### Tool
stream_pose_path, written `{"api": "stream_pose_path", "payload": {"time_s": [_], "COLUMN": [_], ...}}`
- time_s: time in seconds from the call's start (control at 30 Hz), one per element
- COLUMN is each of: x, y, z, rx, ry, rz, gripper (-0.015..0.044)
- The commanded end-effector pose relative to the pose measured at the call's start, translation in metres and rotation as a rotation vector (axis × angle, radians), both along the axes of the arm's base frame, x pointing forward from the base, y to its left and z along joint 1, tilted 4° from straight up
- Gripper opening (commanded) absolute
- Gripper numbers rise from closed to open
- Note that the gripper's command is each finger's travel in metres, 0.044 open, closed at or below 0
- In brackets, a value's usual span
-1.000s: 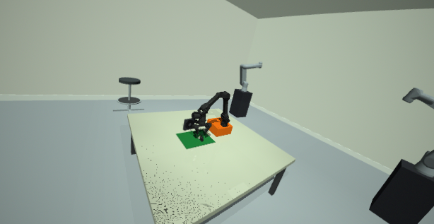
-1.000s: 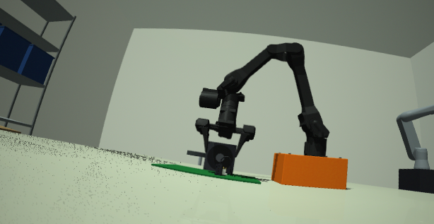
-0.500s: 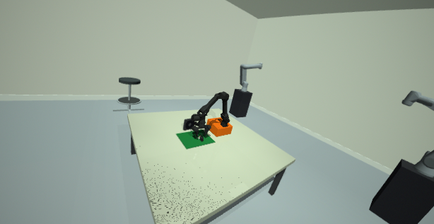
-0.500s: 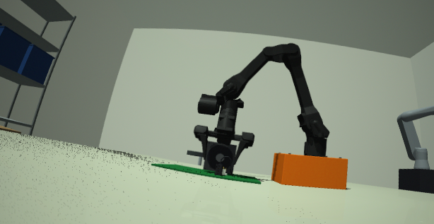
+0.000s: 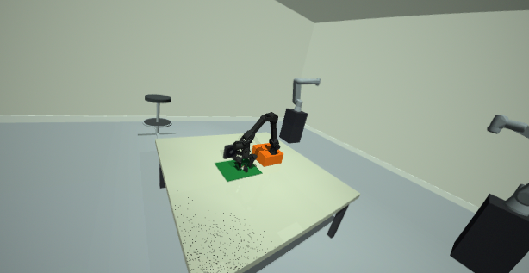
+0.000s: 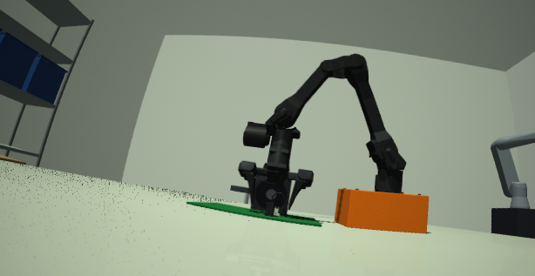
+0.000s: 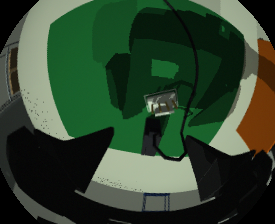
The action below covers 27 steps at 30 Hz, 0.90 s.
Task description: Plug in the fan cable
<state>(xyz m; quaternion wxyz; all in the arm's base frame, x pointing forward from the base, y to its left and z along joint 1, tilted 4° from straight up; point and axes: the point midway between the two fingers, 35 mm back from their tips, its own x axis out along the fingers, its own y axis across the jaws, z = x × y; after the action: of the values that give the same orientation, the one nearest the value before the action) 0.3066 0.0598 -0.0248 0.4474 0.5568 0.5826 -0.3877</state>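
Note:
The green board [image 5: 226,174] [image 6: 209,206] [image 7: 78,75] lies flat on the table. The pale header [image 7: 161,102] shows brass-coloured pins in the wrist view. The black plug [image 7: 151,136] is just below it in that view, beside the pins and not over them; whether they touch is unclear. The thin black cable [image 7: 195,60] loops from the plug and runs up past the header's right. The fan [image 5: 228,152] [image 6: 262,190] stands behind the board area. My gripper [image 5: 245,167] [image 6: 272,207] [image 7: 150,135] is open and empty, low over the board, fingers on either side of the plug in the wrist view.
The orange base block [image 5: 269,157] [image 6: 385,212] [image 7: 263,100] carries the arm beside the board. The cable hangs close to the right finger in the wrist view. A stool [image 5: 158,99], grey arms on dark stands and a shelf with blue bins [image 6: 44,79] are farther away.

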Motion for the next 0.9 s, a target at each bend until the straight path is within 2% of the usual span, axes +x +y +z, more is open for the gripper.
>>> {"api": "stream_pose_path", "payload": {"time_s": [0.0,0.23,0.87], "x": [-0.001,-0.0001,-0.0001], "y": [0.0008,0.0,0.0], "z": [-0.0028,-0.0003,-0.0003], "rx": [0.005,0.0,0.0], "ry": [0.009,0.001,0.001], "rz": [-0.005,0.0,0.0], "gripper": [0.044,0.0256,0.013]}}
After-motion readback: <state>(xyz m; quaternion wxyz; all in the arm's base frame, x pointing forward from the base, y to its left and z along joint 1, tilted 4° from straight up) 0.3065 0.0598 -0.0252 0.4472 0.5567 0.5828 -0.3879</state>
